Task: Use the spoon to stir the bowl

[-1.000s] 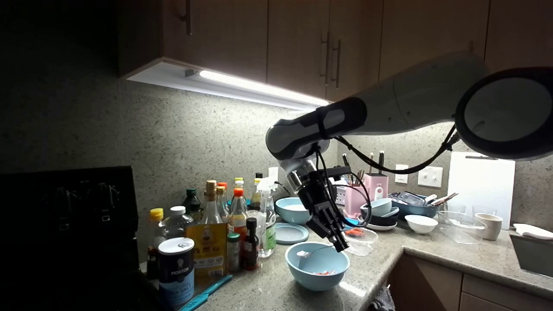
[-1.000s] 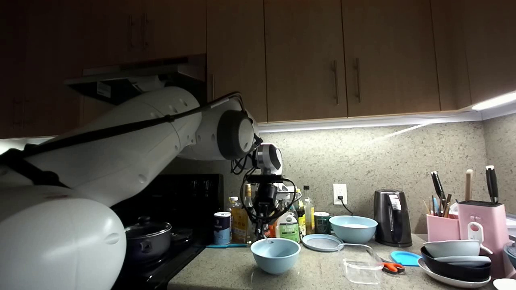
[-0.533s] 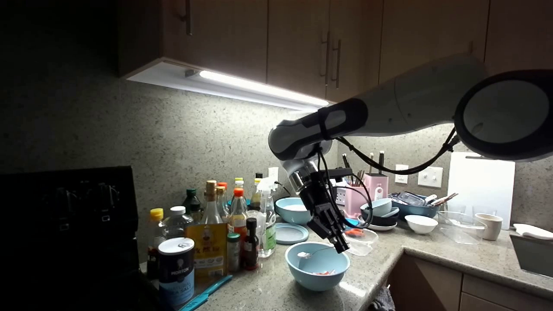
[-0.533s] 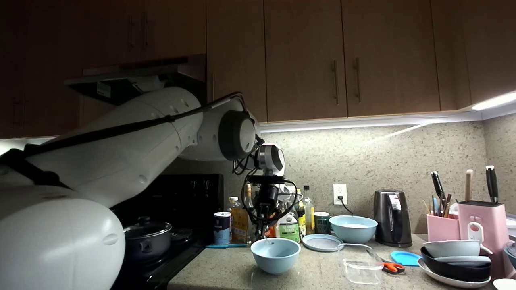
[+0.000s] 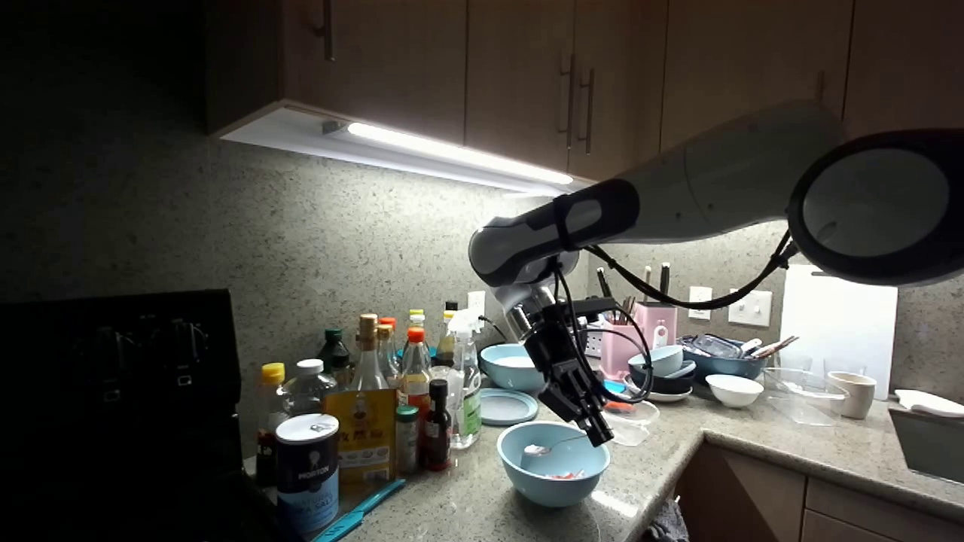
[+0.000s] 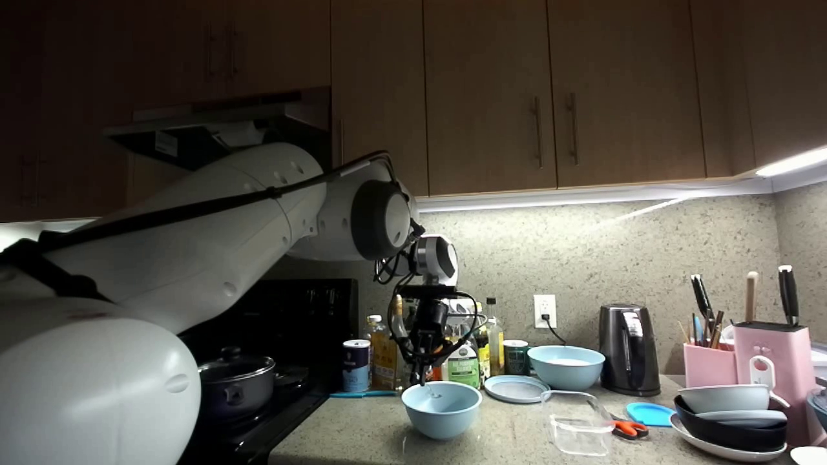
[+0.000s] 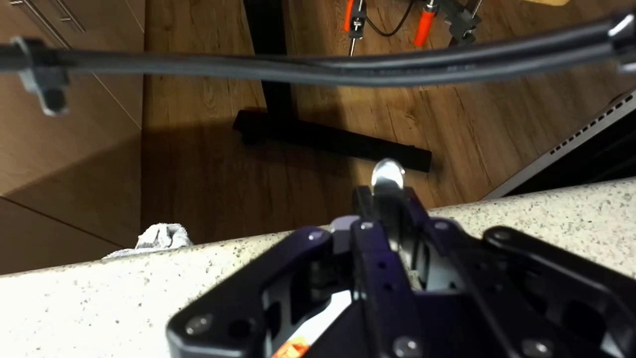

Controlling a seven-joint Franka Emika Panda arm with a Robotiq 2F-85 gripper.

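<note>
The light blue bowl (image 5: 546, 489) stands upright near the counter's front edge, with red and white bits inside; it also shows in an exterior view (image 6: 442, 420). My gripper (image 5: 598, 432) is above the bowl's rim, pointing down at a slant, in both exterior views (image 6: 422, 376). It is shut on the handle of a metal spoon (image 5: 537, 450). The spoon's head hangs inside the bowl, above the bits. In the wrist view the fingers (image 7: 387, 201) close round the spoon handle, whose shiny end (image 7: 388, 174) sticks out past the fingertips.
Bottles and a salt can (image 5: 307, 474) line the wall side. A spray bottle (image 5: 468, 399) and a flat pale blue plate (image 5: 506, 406) stand behind the bowl. A second light blue bowl (image 6: 566, 369), a clear container (image 6: 578, 423) and orange-handled scissors (image 6: 628, 429) are nearby.
The arm and gripper have come down slightly. The spoon's head has moved lower and a little towards the bowl's middle. The bowl has not moved.
</note>
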